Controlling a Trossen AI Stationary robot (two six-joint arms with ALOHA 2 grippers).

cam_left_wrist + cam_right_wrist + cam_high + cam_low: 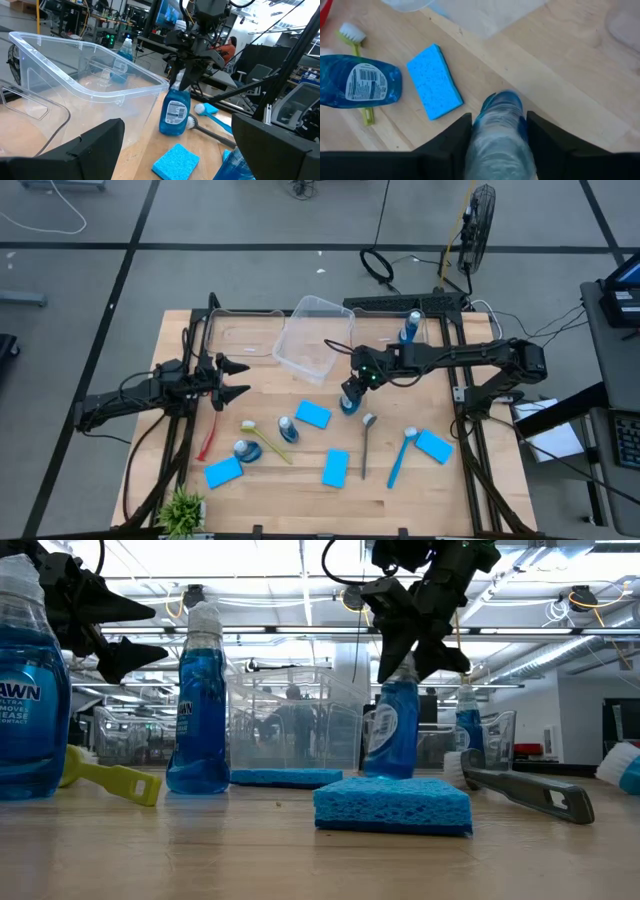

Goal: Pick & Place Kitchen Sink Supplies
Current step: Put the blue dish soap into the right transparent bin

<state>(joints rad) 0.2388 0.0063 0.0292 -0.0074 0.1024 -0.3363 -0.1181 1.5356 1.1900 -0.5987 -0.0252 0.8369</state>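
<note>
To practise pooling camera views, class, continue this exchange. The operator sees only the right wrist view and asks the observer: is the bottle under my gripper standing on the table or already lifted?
Observer: The low view shows the bottle upright on the table, with the right gripper down over its cap.
Operator: Where is the other arm?
Observer: In the high view the left gripper is open over the table's left side, holding nothing.
Operator: Are there more bottles beyond the one standing near me?
Observer: Yes, a second bottle stands at the table's far edge, beyond the right arm.
</note>
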